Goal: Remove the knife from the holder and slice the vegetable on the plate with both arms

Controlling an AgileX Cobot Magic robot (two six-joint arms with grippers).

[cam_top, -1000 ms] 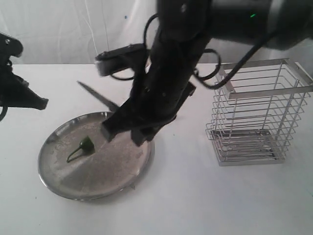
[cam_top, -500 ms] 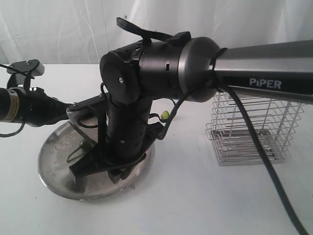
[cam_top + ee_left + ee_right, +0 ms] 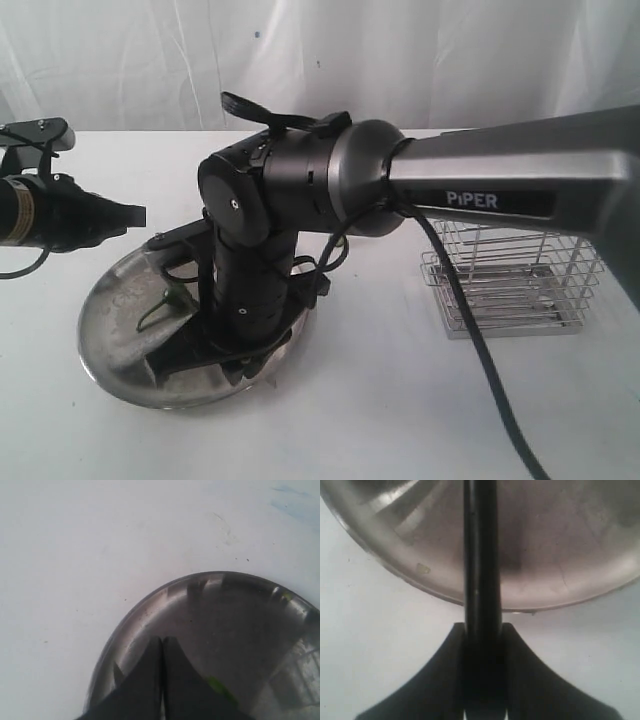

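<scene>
**On the white bench: one knife over one plate**

A white curtain (image 3: 400,60) is hanging behind a white bench (image 3: 380,410), which is carrying one steel plate (image 3: 105,350) and one wire holder (image 3: 510,290). The holder is standing well apart from the plate, on the right of the exterior view and partly hidden by an arm.

One small green chili (image 3: 165,300) is lying on the plate, toward its left side.

Two arms are reaching in. The right arm (image 3: 480,190) (the one marked "PiPER") is bending down over the plate. Its right gripper (image 3: 482,630) is clamping the single black knife (image 3: 480,555), whose length is crossing the plate's rim.

The left arm (image 3: 50,210) is coming in from the left. The left gripper (image 3: 162,642) is clenched on nothing, its tips hanging over the plate just beside the chili.
</scene>
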